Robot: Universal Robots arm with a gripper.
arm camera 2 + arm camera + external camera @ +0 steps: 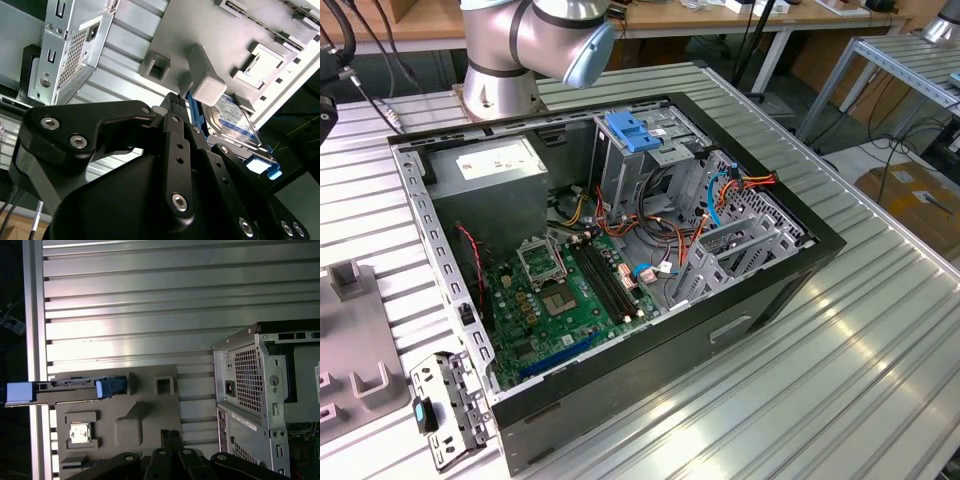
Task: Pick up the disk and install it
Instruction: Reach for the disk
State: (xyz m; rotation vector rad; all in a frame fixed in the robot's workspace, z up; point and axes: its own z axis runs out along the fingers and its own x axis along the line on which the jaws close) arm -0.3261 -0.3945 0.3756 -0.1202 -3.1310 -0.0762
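Jaws pressed together, empty — disk [65,390] at grey fixture [150,410] edge, apart from them.

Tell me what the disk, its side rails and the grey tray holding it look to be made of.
The disk: metal body, judging by its silver-grey sheen, with a glossy paper-like label. Its side rails: probably plastic, uniformly blue and moulded-looking. The grey tray: matte, with rounded moulded blocks; likely plastic, though painted metal is possible.
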